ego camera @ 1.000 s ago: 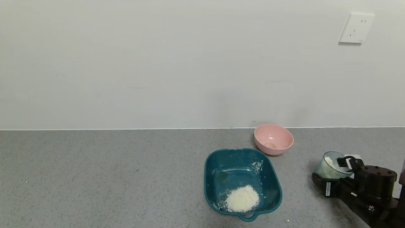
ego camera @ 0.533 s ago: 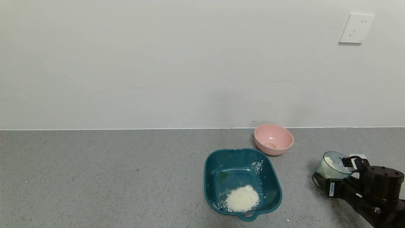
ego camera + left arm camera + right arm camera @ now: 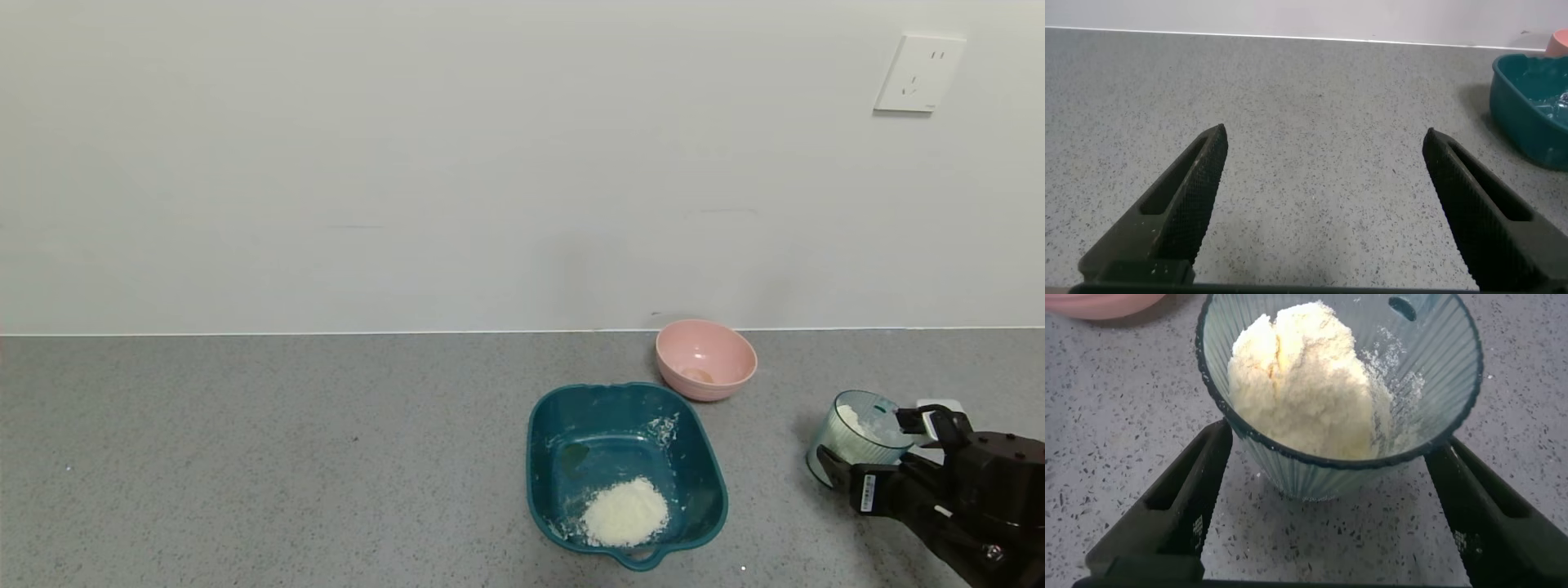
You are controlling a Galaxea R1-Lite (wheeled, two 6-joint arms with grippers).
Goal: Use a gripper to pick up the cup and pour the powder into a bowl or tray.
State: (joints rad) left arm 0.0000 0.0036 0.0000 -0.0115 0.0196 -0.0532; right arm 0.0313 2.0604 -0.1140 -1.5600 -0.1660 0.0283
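Note:
The pale blue-green ribbed cup (image 3: 857,441) stands on the grey counter at the right, with cream powder (image 3: 1298,376) heaped inside. My right gripper (image 3: 864,445) is open, its two black fingers on either side of the cup at its upper part; in the right wrist view (image 3: 1329,445) the fingertips (image 3: 1212,457) flank the cup wall with gaps. The dark teal tray (image 3: 539,457) lies to the cup's left and holds a powder heap (image 3: 624,512). My left gripper (image 3: 1324,143) is open and empty over bare counter, out of the head view.
A small pink bowl (image 3: 706,359) stands behind the tray, near the wall. A white wall outlet (image 3: 918,73) is high on the right. The tray's edge (image 3: 1535,106) shows off to one side in the left wrist view.
My right arm has drawn back towards the lower right of the head view, so the fingers reach less far past the cup. The cup, tray and bowl have stayed put.

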